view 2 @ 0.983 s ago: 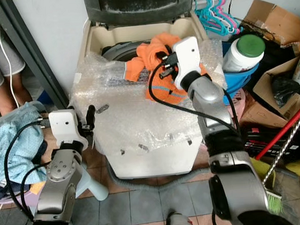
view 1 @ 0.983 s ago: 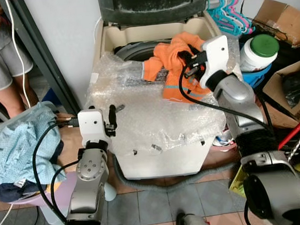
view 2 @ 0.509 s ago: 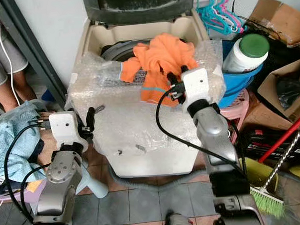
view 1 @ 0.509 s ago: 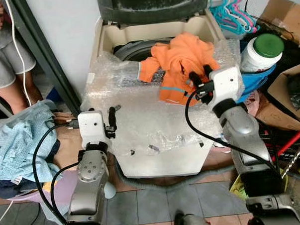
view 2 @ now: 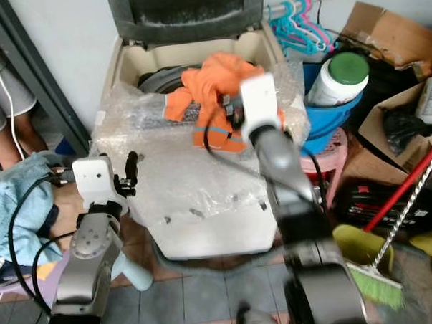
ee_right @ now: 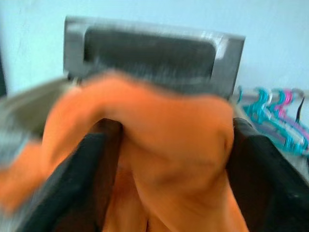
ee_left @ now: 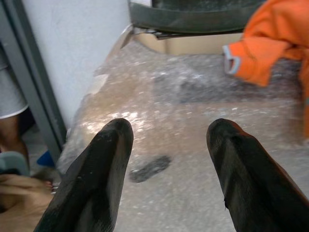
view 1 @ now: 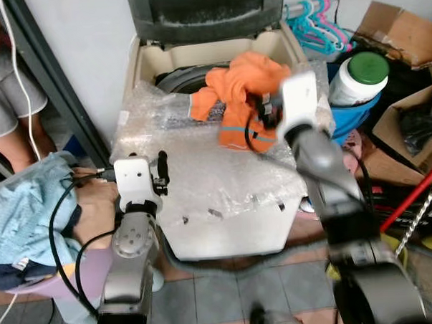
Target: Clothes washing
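- Orange garment (view 1: 245, 85) is draped over the front rim of the washing machine (view 1: 149, 64)'s tub opening, part of it hanging onto the bubble wrap (view 1: 202, 166) that covers the machine's top.
- Right gripper (view 1: 265, 111) is at the garment, on the side of the washer nearest the blue bucket; its 2 black fingers (ee_right: 87, 179) are spread with the orange cloth bunched up between them. That view is blurry, so can't swear how firmly they're biting.
- Left gripper (ee_left: 169, 159) hovers at the front left corner of the washer, fingers apart with nothing in them, just over the bubble wrap.
- Washer lid (view 1: 202, 12) stands up at the back of the machine.
- White jar with a green lid (view 1: 357, 77) sits in the blue bucket just right of the washer, with teal and pink hangers (view 1: 317, 25) behind it.
- Pile of light blue clothes (view 1: 21, 213) sits left of the washer, and a person's legs (view 1: 13, 120) stand beyond that.
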